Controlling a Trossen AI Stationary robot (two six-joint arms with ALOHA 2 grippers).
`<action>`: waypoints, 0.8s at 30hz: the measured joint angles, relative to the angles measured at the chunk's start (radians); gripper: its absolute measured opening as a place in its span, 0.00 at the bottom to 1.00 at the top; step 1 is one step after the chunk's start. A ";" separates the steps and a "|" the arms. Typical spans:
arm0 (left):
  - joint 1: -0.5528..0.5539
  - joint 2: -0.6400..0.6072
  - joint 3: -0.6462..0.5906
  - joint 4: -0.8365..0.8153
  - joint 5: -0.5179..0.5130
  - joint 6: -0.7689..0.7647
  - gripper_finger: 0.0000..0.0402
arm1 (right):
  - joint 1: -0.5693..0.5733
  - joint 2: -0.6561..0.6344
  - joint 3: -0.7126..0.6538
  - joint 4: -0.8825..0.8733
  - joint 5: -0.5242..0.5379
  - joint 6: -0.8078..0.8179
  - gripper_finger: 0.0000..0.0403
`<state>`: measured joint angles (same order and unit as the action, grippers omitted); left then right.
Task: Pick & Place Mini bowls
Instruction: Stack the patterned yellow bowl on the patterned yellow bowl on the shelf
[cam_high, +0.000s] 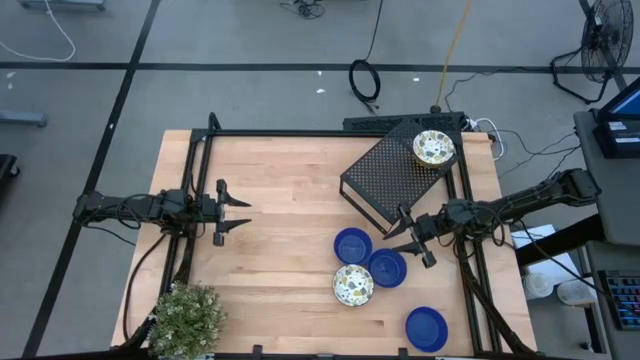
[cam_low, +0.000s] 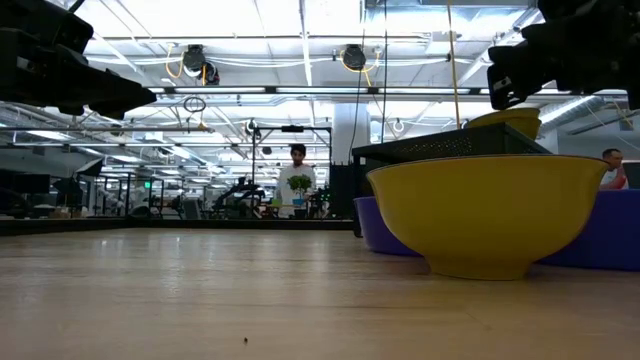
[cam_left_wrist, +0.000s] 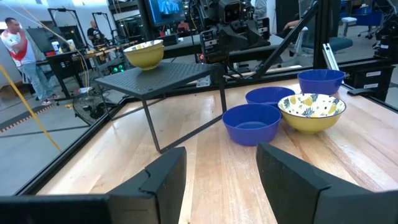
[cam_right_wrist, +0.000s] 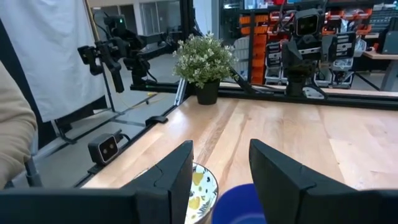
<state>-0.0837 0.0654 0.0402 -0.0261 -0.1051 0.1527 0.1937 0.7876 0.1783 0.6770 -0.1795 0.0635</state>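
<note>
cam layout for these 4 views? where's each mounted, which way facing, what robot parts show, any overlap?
High: overhead, straight down on the wooden table; both arms, left gripper, right gripper.
Low: table height, facing the room; yellow-sided floral bowl close, arm parts at the top.
Left wrist: looks past its open fingers to black perforated box.
Right wrist: past open fingers towards potted plant.
Shared: left wrist and high both show the box.

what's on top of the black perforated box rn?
One floral mini bowl sits on the black perforated box, near its far right corner. Nothing else shows on its top. The table under the box is hidden from above; the left wrist view shows only bare wood there.
</note>
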 joint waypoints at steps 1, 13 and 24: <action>0.000 0.000 0.000 0.000 0.000 0.000 0.49 | 0.000 0.000 0.000 0.005 0.000 0.011 0.36; 0.000 0.000 0.000 0.000 0.000 0.000 0.49 | 0.141 0.107 0.048 0.073 0.224 0.106 0.36; 0.000 0.000 0.000 0.000 0.000 0.000 0.49 | 0.279 0.428 0.473 -0.438 0.441 0.246 0.36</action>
<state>-0.0837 0.0652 0.0400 -0.0257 -0.1051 0.1528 0.4726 1.2156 0.6517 0.2385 0.2614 0.3093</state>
